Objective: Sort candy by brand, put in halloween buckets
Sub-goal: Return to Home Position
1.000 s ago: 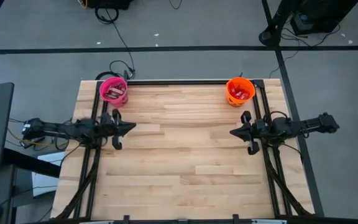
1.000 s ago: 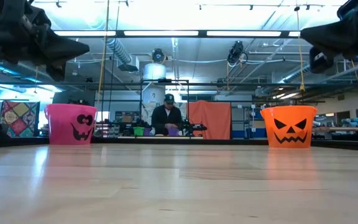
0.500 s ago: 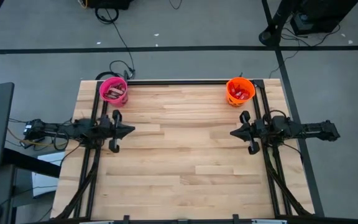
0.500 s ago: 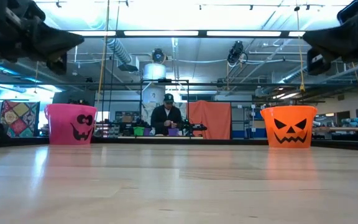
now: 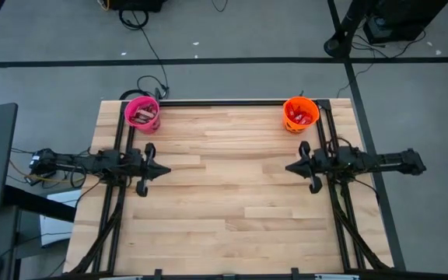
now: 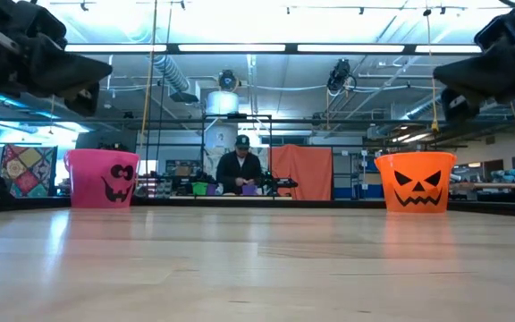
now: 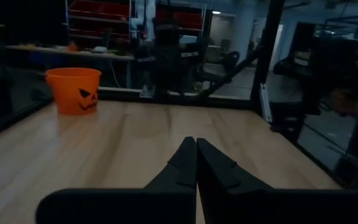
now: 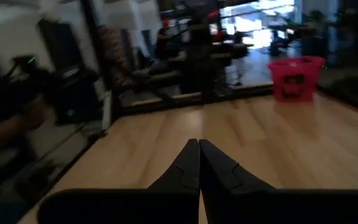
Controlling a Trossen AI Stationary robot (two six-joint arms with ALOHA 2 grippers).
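The pink bucket (image 5: 141, 113) stands on its base at the table's far left corner, with wrapped candy (image 5: 141, 116) inside; it also shows in the low view (image 6: 102, 178) and the right wrist view (image 8: 296, 78). The orange bucket (image 5: 300, 113) stands at the far right corner, red candy (image 5: 302, 117) inside; it also shows in the low view (image 6: 415, 182) and the left wrist view (image 7: 74, 90). My left gripper (image 5: 166, 168) is shut and empty above the table's left side (image 7: 196, 155). My right gripper (image 5: 288, 168) is shut and empty above the right side (image 8: 199, 155).
Bare wooden tabletop (image 5: 224, 187) stretches between the two grippers and toward the near edge. Black frame rails (image 5: 224, 102) run along the far edge and both sides. A person (image 6: 240, 170) sits at a bench in the room beyond the table.
The left gripper has drifted slightly toward the table's near edge. Both grippers stayed shut. The buckets have not moved.
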